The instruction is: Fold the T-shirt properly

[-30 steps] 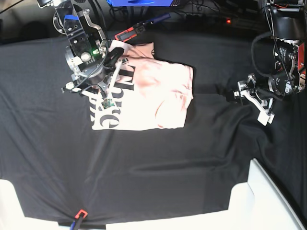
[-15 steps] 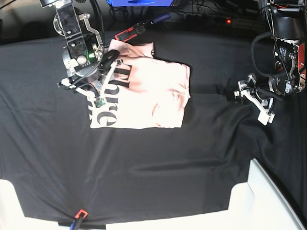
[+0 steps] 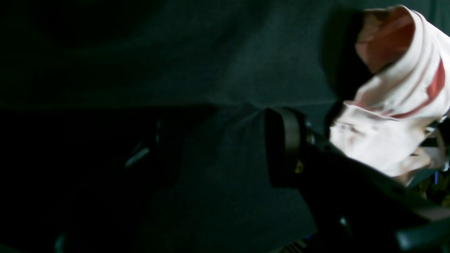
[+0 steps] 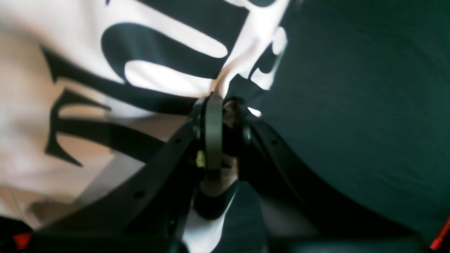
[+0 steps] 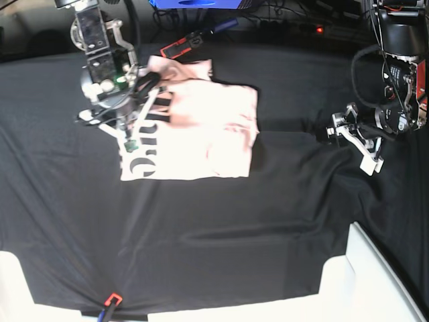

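The pale pink T-shirt (image 5: 201, 127) lies folded into a rough rectangle on the black cloth, its black lettering (image 5: 137, 151) facing up along the left side. My right gripper (image 5: 129, 127) is at that left edge; in the right wrist view its jaws (image 4: 225, 116) are pinched together on a fold of the printed fabric (image 4: 158, 73). My left gripper (image 5: 365, 149) hangs far to the right of the shirt, over bare cloth. It stands open in the left wrist view (image 3: 218, 147) with nothing between the fingers, and the shirt (image 3: 393, 116) shows at that view's right edge.
A black table cloth (image 5: 214, 228) covers the table. A red-and-black tool (image 5: 181, 45) and a blue object (image 5: 201, 3) lie behind the shirt. White bins (image 5: 375, 282) stand at the front corners. A small red-and-blue item (image 5: 110, 300) sits at the front edge.
My right gripper has closed on the shirt's left edge and moved left and back, dragging the shirt a little leftward. The left arm has stayed still.
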You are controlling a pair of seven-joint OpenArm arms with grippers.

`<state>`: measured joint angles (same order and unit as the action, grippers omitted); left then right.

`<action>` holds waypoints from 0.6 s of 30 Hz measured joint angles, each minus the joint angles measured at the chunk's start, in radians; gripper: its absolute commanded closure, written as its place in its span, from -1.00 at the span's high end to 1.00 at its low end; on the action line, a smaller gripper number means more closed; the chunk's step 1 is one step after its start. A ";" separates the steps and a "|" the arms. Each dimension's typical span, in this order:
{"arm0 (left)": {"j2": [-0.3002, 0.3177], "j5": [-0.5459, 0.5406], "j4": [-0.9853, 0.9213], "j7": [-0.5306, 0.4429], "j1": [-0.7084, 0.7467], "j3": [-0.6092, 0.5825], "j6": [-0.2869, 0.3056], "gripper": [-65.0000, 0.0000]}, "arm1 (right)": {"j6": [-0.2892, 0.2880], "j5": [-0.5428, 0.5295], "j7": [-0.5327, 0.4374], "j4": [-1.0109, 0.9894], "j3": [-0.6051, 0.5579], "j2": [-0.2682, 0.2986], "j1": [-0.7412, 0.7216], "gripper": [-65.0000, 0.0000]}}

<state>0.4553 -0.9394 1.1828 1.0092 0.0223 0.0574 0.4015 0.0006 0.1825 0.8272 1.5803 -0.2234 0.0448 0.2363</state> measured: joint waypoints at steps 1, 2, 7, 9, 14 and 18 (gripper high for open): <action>0.000 0.001 0.000 0.000 0.000 0.000 0.000 0.13 | 0.000 0.003 0.010 0.016 0.004 0.017 0.000 -0.88; 0.000 0.000 0.000 0.000 0.000 0.000 0.000 0.13 | 0.001 0.003 0.030 0.035 0.005 0.036 0.000 -0.88; 0.000 0.000 0.000 0.000 -0.003 0.000 0.000 0.13 | 0.015 0.007 0.088 0.068 0.018 0.082 -0.006 -0.87; 0.000 0.000 0.000 0.000 -0.004 0.000 0.000 0.13 | 0.014 0.007 0.087 0.066 0.018 0.081 -0.006 -0.87; -0.003 0.000 -0.001 0.000 -0.005 0.000 0.000 0.13 | 0.014 0.007 0.087 0.066 0.016 0.082 -0.006 -0.87; -0.003 -0.001 -0.001 0.000 -0.003 0.000 0.000 0.13 | 0.008 0.005 0.100 0.066 0.015 0.107 -0.018 -0.87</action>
<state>0.4522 -0.9401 1.1820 1.0088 0.0193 0.0574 0.4011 0.0082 0.1879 0.9268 1.6466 -0.2081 0.1516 0.2184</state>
